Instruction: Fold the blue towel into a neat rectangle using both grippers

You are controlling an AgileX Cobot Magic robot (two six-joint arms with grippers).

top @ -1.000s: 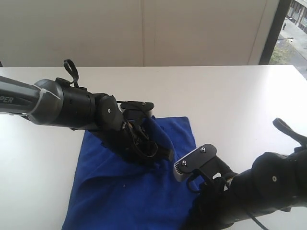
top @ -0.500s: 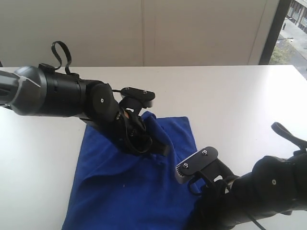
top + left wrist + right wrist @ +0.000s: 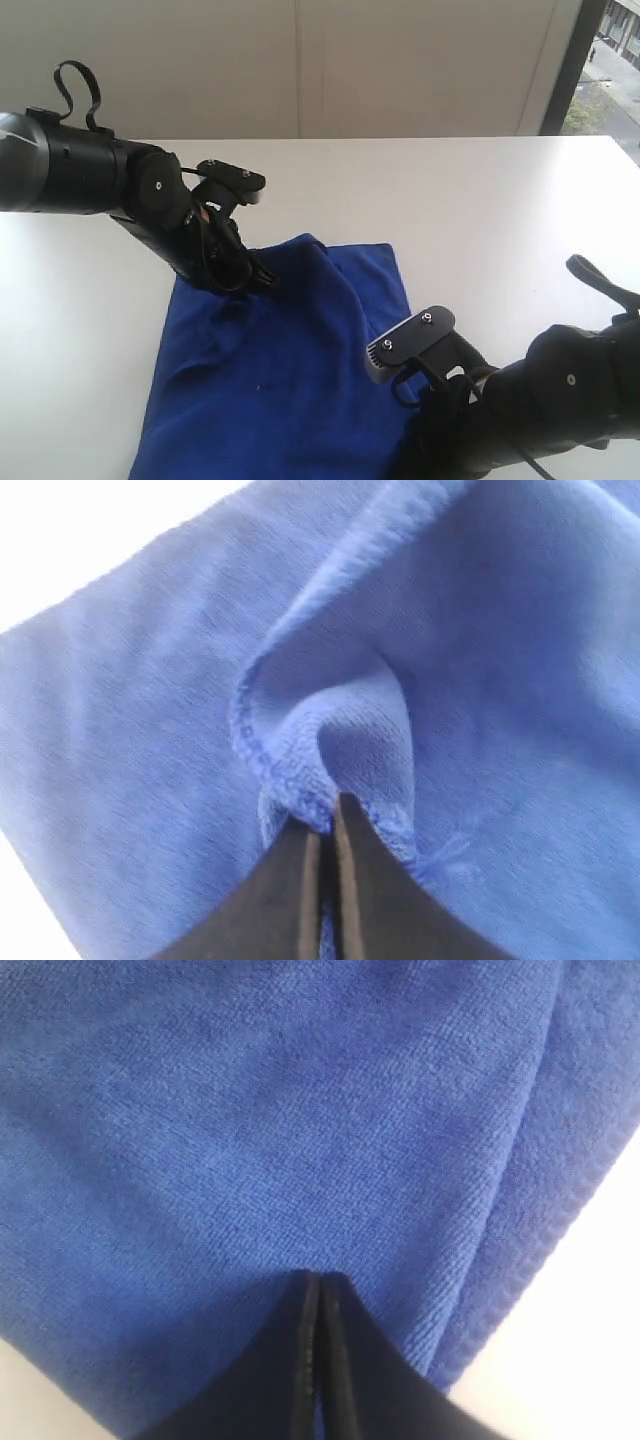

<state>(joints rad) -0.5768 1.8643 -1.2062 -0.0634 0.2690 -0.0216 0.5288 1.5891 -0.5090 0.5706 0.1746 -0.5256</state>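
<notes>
**Both grippers clamped on the blue towel, towel partly folded**

Blue towel (image 3: 290, 380) lies spread on the white table (image 3: 480, 200), near the front-middle of the exterior view. It's partly doubled over, rumpled rather than flat. A raised ridge runs across its far half, and there are creases on the left side.

Left gripper (image 3: 262, 282) sits at the towel's far-left area, with the arm reaching in from the left. In the left wrist view its jaws are pressed together, with only a hairline gap. A loop of hemmed edge is pinched at the tips (image 3: 327, 812) and bulges up just beyond them.

Right gripper (image 3: 318, 1282) is at the towel's near-right corner. In the exterior view its tips are hidden behind the arm, and only the grey bracket plate (image 3: 408, 340) shows above the cloth. In the right wrist view its jaws are closed tight and the tips are buried in the terry, so it reads as a pinch. A doubled hemmed edge runs just beside the tips, with bare table past it.
</notes>
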